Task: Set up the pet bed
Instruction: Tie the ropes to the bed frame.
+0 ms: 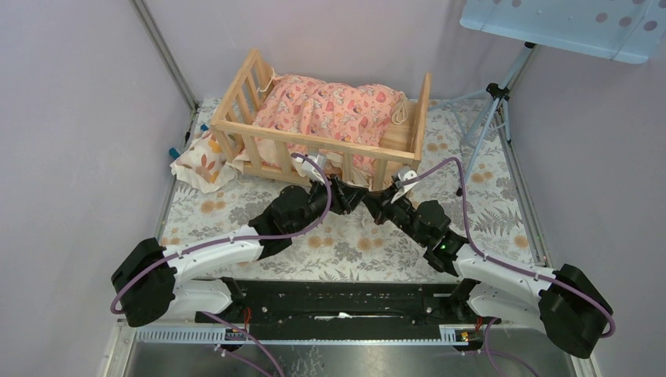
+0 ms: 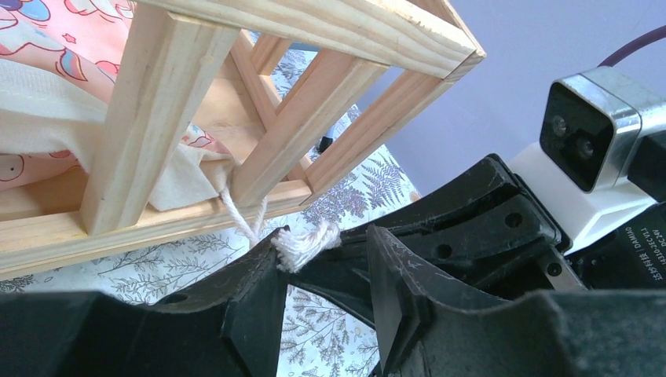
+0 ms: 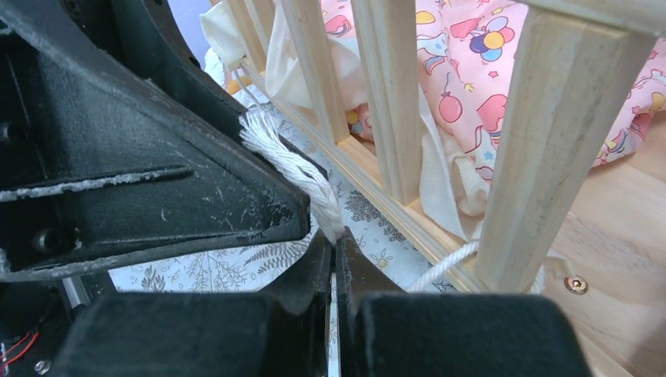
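Lilac walls point(image 1: 78, 118) enclose a table under a leaf-printed cloth point(image 1: 353, 243). Left gripper point(image 2: 322, 233) stands partly spread, grasping nothing, one fingertip point(image 2: 263, 267) touching the frayed knot of a white cord point(image 2: 302, 245). Just beside it, right gripper point(image 3: 334, 245) is clenched on that cord. Pet bed point(image 1: 314, 140) sits at the table's far centre, pink cushion point(image 1: 330, 106) inside, its near rail just beyond both grippers; the cord runs out through that rail.
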Robot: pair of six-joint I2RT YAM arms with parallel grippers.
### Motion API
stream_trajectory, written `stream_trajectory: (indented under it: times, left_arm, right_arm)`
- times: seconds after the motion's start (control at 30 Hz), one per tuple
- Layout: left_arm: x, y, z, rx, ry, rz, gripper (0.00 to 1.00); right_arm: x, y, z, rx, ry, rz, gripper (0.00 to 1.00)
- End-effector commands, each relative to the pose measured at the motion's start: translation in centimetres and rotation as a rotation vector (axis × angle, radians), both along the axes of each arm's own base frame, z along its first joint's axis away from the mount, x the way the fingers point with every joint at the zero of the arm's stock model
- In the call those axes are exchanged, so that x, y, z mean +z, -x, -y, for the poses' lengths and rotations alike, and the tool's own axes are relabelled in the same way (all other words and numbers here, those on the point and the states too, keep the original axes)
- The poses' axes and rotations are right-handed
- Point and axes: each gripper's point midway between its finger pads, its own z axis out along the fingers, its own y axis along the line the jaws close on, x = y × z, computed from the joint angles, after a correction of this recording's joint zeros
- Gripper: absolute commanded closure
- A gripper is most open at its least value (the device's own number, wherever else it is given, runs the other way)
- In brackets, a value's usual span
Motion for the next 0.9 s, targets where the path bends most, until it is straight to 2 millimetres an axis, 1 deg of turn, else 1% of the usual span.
stream_trajectory:
  times: [0.0,0.1,0.23,0.37,0.53,0.63,0.8,0.83,0.87]
  left_arm:
    - [4.2,-0.9,0.1,0.035,0.099,0.065,0.57]
    - [4.1,-0.9,0.3,0.029,0.099,0.061,0.58]
    - [3.9,-0.8,0.7,0.011,0.095,0.056,0.60]
    - [4.0,-0.9,0.9,0.004,0.099,0.057,0.62]
    - [4.1,-0.8,1.1,-0.005,0.096,0.063,0.71]
    - [4.0,-0.7,1.2,-0.011,0.094,0.062,0.79]
    - [3.7,-0.4,1.3,-0.033,0.083,0.072,1.00]
    - [3.6,-0.3,1.4,-0.044,0.071,0.082,1.00]
    - [3.5,-0.1,1.5,-0.059,0.054,0.093,1.00]
  right_arm:
    - [1.4,0.4,-0.2,0.026,-0.027,0.047,1.00]
    - [1.6,0.7,-0.5,0.050,-0.034,0.050,1.00]
    - [1.8,0.7,-0.6,0.053,-0.039,0.052,1.00]
    - [1.8,0.8,-1.0,0.074,-0.035,0.051,1.00]
    - [1.6,1.0,-1.1,0.089,-0.034,0.049,1.00]
    - [1.8,1.0,-1.1,0.088,-0.035,0.052,1.00]
    - [1.6,1.0,-1.1,0.090,-0.027,0.046,1.00]
    - [1.5,1.1,-1.1,0.091,-0.023,0.045,0.97]
    - [1.4,1.1,-1.1,0.092,-0.017,0.041,0.90]
